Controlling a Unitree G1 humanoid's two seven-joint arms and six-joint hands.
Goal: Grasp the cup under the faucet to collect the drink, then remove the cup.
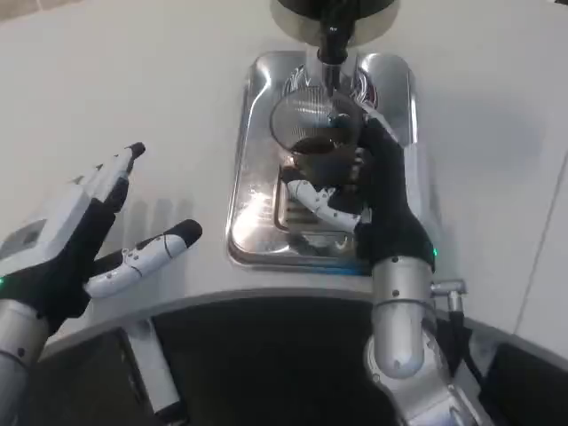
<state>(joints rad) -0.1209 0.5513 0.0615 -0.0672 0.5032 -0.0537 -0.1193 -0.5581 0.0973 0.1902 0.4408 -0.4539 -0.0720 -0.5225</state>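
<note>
A clear glass cup (312,124) is held above the steel drip tray (257,222) directly under the black faucet spout (332,49). Dark drink fills its lower part. My right hand (373,191) wraps around the cup from the right, with its thumb crossing in front near the tray's grate and its other fingers behind the glass. My left hand (89,226) hovers over the white table at the left, fingers spread apart and holding nothing.
The dispenser's dark body (333,16) sits at the top edge above the tray. White table surface (133,80) stretches to the left and right of the tray. The table's curved front edge runs along the bottom, above my dark torso.
</note>
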